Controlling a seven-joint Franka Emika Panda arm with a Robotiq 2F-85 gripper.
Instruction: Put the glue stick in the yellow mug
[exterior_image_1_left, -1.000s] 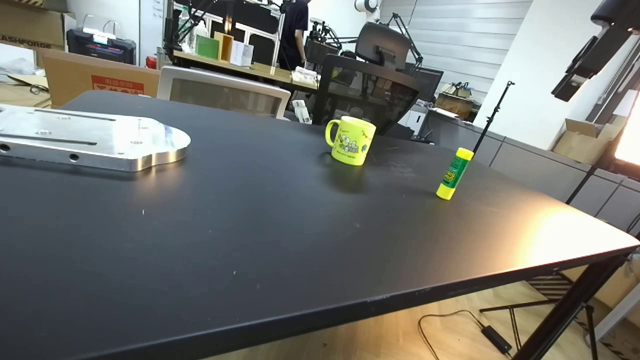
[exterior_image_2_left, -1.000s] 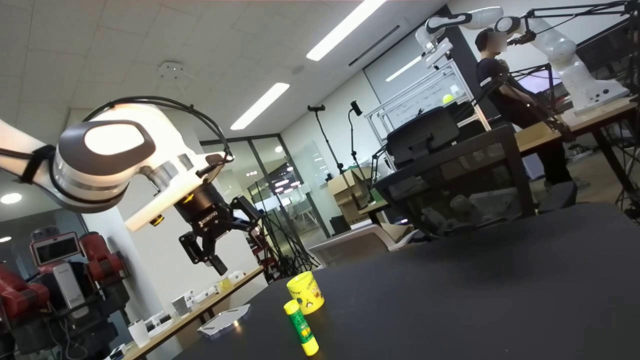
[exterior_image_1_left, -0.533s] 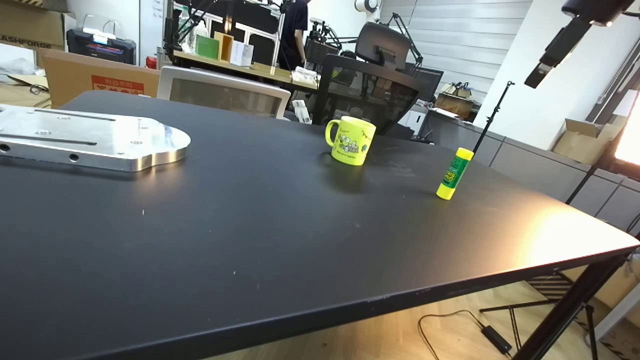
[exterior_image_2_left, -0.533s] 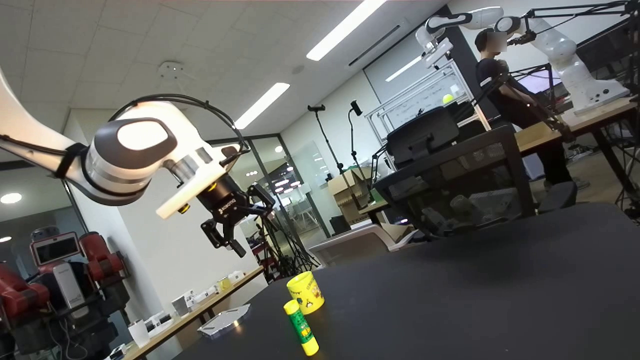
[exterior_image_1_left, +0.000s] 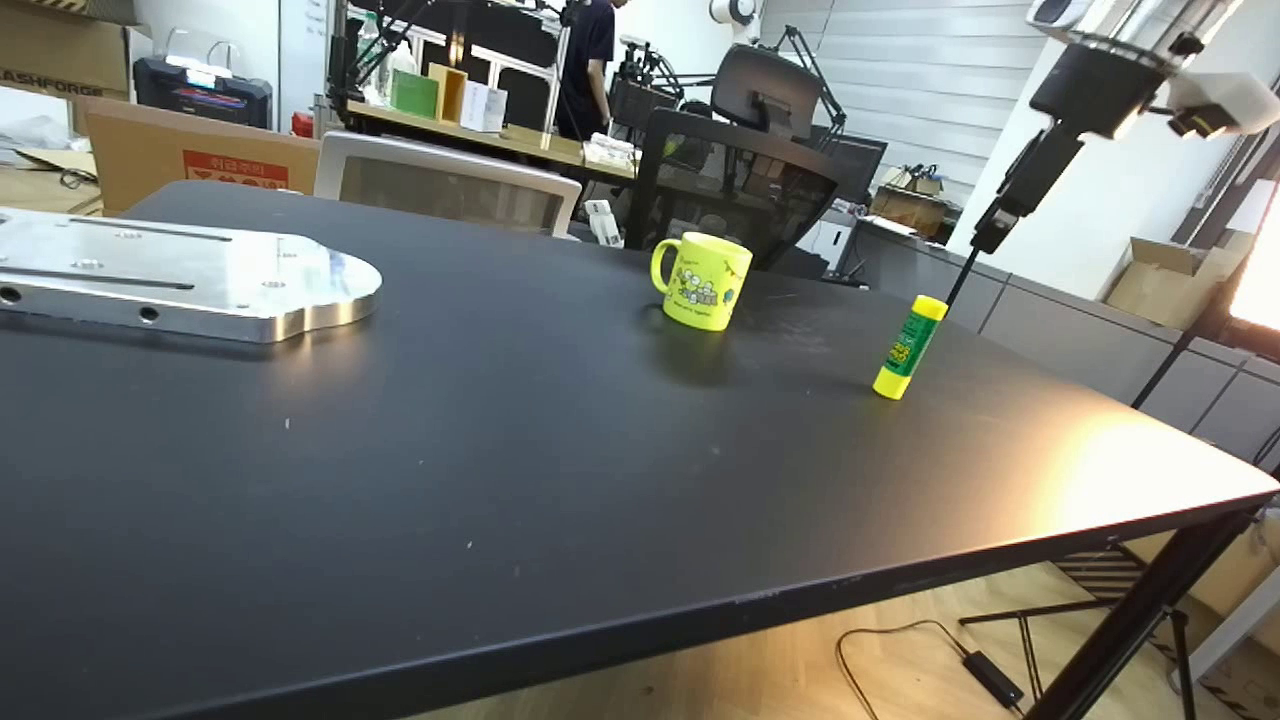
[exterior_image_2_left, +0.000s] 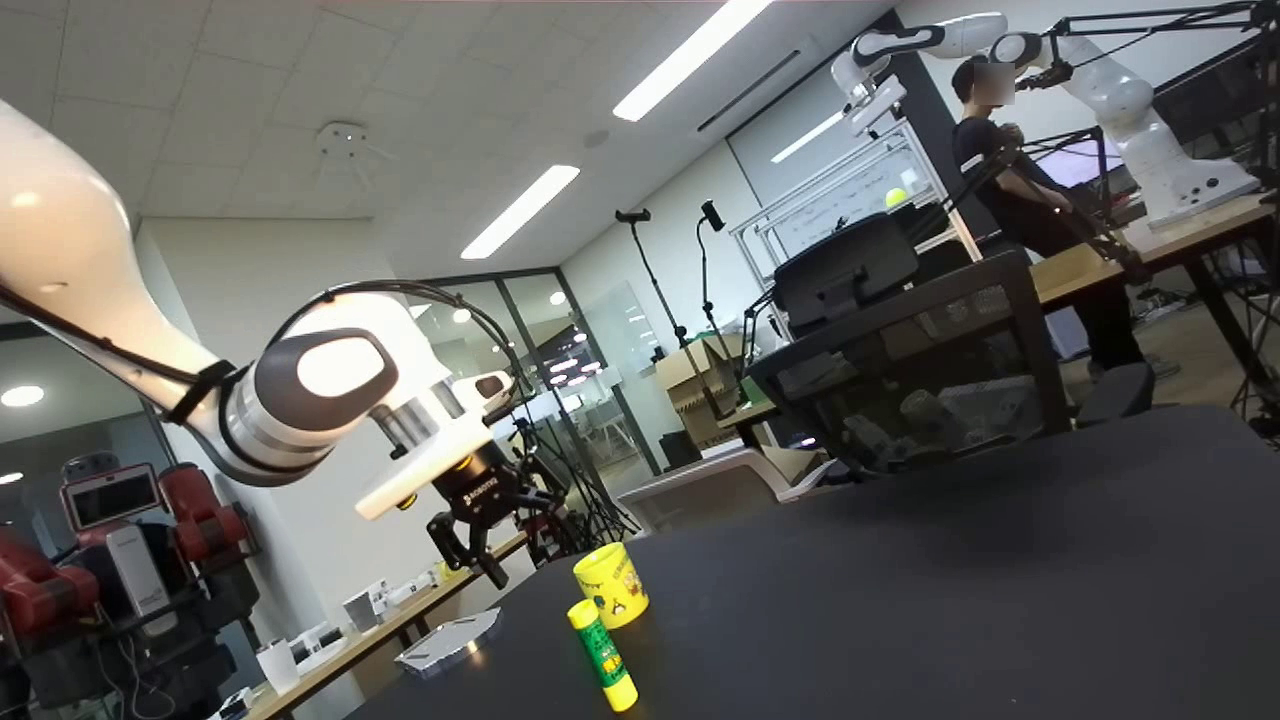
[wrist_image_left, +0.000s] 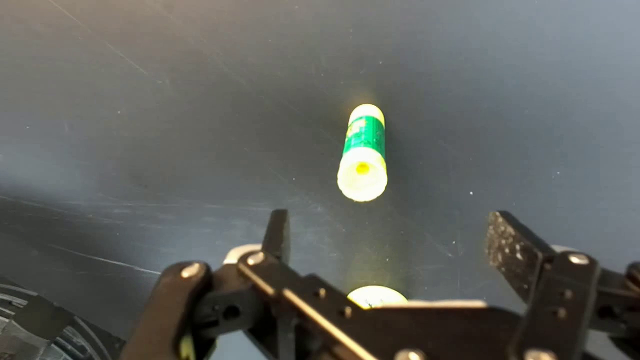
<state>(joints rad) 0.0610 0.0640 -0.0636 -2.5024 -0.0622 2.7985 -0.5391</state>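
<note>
The glue stick, yellow at both ends with a green label, stands upright on the dark table in both exterior views. In the wrist view the glue stick shows from above, ahead of the fingertips and sideways between them. The yellow mug stands upright a short way from it, its handle visible in an exterior view. In the wrist view only part of the mug shows, the rest hidden behind the gripper. My gripper is open and empty, above the table and apart from both things.
A silver metal plate lies on the table, away from the mug and glue stick. A dark mesh chair and a pale-framed chair stand at the table's far edge.
My arm has come down and moved closer to the glue stick, leftward in one exterior picture and rightward in the other. The gripper stays open. The glue stick and mug have not moved.
</note>
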